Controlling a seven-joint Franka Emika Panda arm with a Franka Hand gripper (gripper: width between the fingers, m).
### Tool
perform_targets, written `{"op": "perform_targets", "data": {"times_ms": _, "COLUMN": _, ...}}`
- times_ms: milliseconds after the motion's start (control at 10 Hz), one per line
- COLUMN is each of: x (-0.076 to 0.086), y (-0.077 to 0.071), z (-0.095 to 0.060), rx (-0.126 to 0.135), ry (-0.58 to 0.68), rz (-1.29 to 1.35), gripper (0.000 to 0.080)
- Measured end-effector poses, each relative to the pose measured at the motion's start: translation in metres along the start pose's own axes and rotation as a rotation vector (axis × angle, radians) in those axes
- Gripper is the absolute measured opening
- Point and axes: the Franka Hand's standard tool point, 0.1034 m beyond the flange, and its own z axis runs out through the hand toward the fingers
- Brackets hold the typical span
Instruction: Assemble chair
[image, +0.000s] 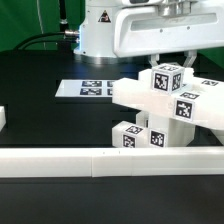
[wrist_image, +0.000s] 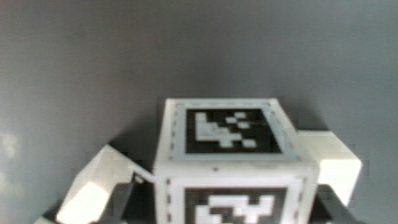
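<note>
The chair parts stand grouped at the exterior view's right. A white panel (image: 137, 95) juts toward the left, with tagged blocks (image: 187, 107) stacked beside it. Two small tagged legs (image: 126, 135) sit low in front. On top of the group is a white square leg (image: 166, 79) with black-and-white tags. My gripper (image: 166, 66) comes down over it from above. In the wrist view this leg (wrist_image: 233, 130) fills the space between my jaws, and the gripper (wrist_image: 237, 188) is shut on its sides. The leg's lower end is hidden.
A long low white rail (image: 100, 158) runs across the front of the black table. The marker board (image: 97, 88) lies flat behind the parts, toward the robot base (image: 100, 35). A small white piece (image: 3, 117) shows at the left edge.
</note>
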Motion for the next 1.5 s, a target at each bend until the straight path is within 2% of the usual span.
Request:
{"op": "perform_targets", "data": {"times_ms": 100, "x": -0.004, "y": 0.0, "z": 0.003, "rx": 0.0, "ry": -0.013, "rz": 0.0, "gripper": 0.0284}}
{"op": "perform_targets", "data": {"times_ms": 300, "x": -0.002, "y": 0.001, "z": 0.001, "rx": 0.0, "ry": -0.015, "rz": -0.006, "gripper": 0.0284}}
{"op": "perform_targets", "data": {"times_ms": 400, "x": 0.012, "y": 0.006, "z": -0.009, "rx": 0.006, "ry": -0.038, "rz": -0.047, "gripper": 0.0284}}
{"op": "perform_targets", "data": {"times_ms": 600, "x": 0.051, "y": 0.01, "z": -0.029, "rx": 0.02, "ry": -0.037, "rz": -0.038, "gripper": 0.0284}}
{"op": "perform_targets", "data": {"times_ms": 800, "x": 0.073, "y": 0.002, "z": -0.042, "rx": 0.049, "ry": -0.108, "rz": -0.015, "gripper": 0.0284}}
{"op": "perform_targets", "data": {"times_ms": 900, "x": 0.081, "y": -0.001, "z": -0.043, "rx": 0.048, "ry": -0.105, "rz": -0.023, "gripper": 0.0284}}
{"op": "perform_targets", "data": {"times_ms": 1300, "x": 0.079, "y": 0.001, "z": -0.041, "rx": 0.045, "ry": -0.106, "rz": -0.027, "gripper": 0.0284}}
{"op": "perform_targets", "data": {"times_ms": 1500, "x": 0.096, "y": 0.003, "z": -0.055, "rx": 0.045, "ry": -0.078, "rz": -0.048, "gripper": 0.0284}}
